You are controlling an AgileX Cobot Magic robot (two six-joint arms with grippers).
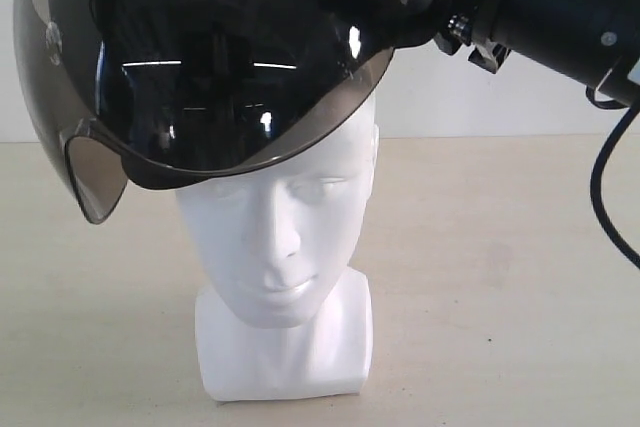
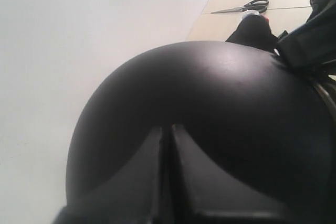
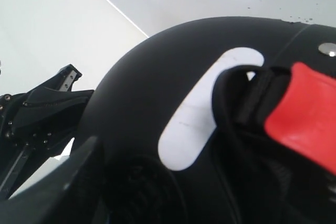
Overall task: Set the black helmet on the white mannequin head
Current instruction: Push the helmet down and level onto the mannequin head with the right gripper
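The black helmet (image 1: 250, 37) hangs just above the white mannequin head (image 1: 285, 237), and its smoky visor (image 1: 200, 147) covers the forehead. The head stands upright on its squarish base (image 1: 285, 352). My right arm (image 1: 570, 12) reaches in from the upper right. My right gripper (image 3: 121, 182) is clamped on the helmet's (image 3: 157, 77) rim: one finger (image 3: 63, 179) lies outside the shell, the other is hidden. A red-tabbed strap (image 3: 304, 119) hangs by it. My left gripper (image 2: 167, 129) is shut, its fingertips resting against the helmet's (image 2: 210, 93) dome. The exterior view does not show it.
Black scissors (image 2: 247, 7) lie on the beige table (image 1: 520, 297) beyond the helmet. A black cable (image 1: 603, 197) loops down from the right arm at the right edge. A pale wall stands behind the table.
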